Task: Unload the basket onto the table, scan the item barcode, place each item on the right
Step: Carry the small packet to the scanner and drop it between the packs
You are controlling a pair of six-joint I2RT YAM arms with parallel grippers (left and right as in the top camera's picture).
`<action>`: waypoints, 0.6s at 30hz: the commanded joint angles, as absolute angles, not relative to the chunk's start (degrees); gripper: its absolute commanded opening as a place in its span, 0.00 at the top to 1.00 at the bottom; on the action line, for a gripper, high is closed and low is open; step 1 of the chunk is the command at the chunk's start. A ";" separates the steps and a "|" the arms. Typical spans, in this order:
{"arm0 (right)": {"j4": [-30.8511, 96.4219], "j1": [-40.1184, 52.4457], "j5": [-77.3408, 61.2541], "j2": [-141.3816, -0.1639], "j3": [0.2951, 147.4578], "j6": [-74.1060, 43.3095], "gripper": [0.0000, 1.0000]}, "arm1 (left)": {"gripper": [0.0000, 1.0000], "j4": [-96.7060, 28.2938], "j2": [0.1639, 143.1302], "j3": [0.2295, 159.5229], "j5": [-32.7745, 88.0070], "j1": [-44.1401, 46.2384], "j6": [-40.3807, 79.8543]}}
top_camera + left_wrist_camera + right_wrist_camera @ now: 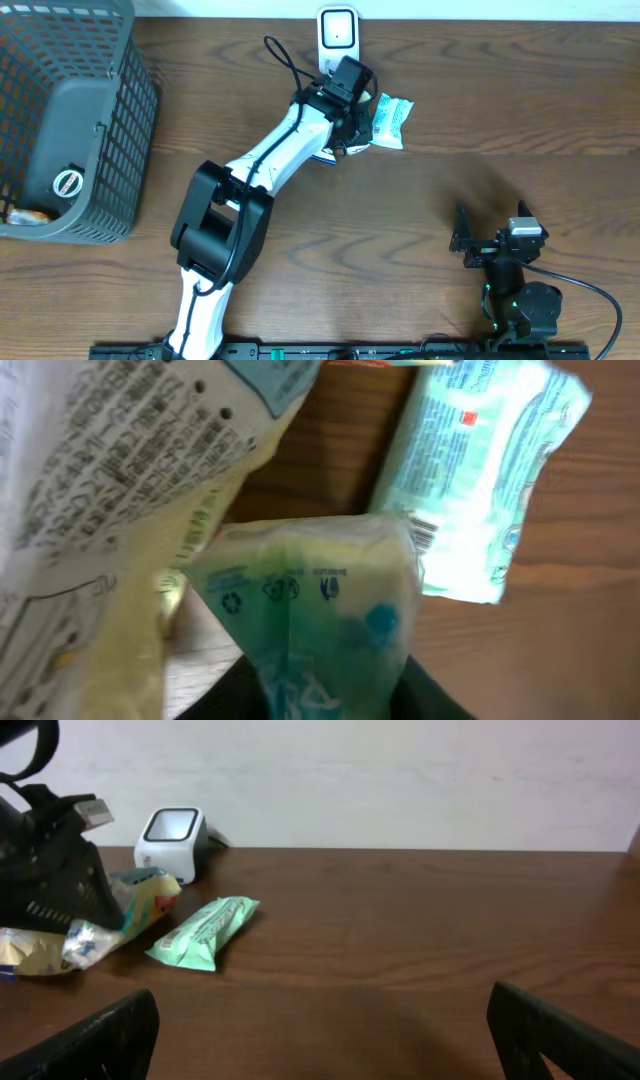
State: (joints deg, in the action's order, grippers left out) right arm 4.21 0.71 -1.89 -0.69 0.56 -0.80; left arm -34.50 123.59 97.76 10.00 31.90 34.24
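The scan looks part-way through, by my reading: the left arm reaches far across the table (520,110) towards the white scanner (338,33) at the back edge, and its left pincer (348,128) is down just in front of it, over a yellow packet (145,900). From the right wrist view that packet seems to rest on the table, not raised to the scanner's window. The left wrist view shows several printed packets with bare table between them, and no barcode is plainly turned to the scanner. Whether this pincer is clenched on the packet or has released it I cannot tell. A mint-green packet (388,120) lies flat just beside it, near the scanner. Whether either packet has been read, nothing shows. A grey basket (120,130) with a few goods stands at the far left. The right pincer (463,240) waits well above the table at the near right, jaws spread wide and empty, well apart from everything.
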 commanded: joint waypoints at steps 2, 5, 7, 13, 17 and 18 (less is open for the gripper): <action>4.27 -0.08 -1.87 -0.43 0.34 -0.78 0.01 | 0.32 -32.95 124.33 97.71 4.89 32.99 32.62; 4.27 -0.08 -1.87 -0.43 0.34 -0.78 0.01 | 0.23 -31.29 124.18 97.73 4.91 32.91 31.18; 4.27 -0.08 -1.87 -0.43 0.34 -0.78 0.01 | 0.20 -30.94 123.55 97.82 4.95 32.62 30.65; 4.27 -0.08 -1.87 -0.43 0.34 -0.78 0.01 | 0.19 -30.55 116.11 100.64 5.50 30.55 30.50; 4.27 -0.08 -1.87 -0.43 0.34 -0.78 0.01 | 0.19 -28.32 106.69 101.30 5.48 27.75 30.17; 4.27 -0.08 -1.87 -0.43 0.34 -0.78 0.01 | 0.19 -27.88 104.16 101.30 5.48 26.72 29.43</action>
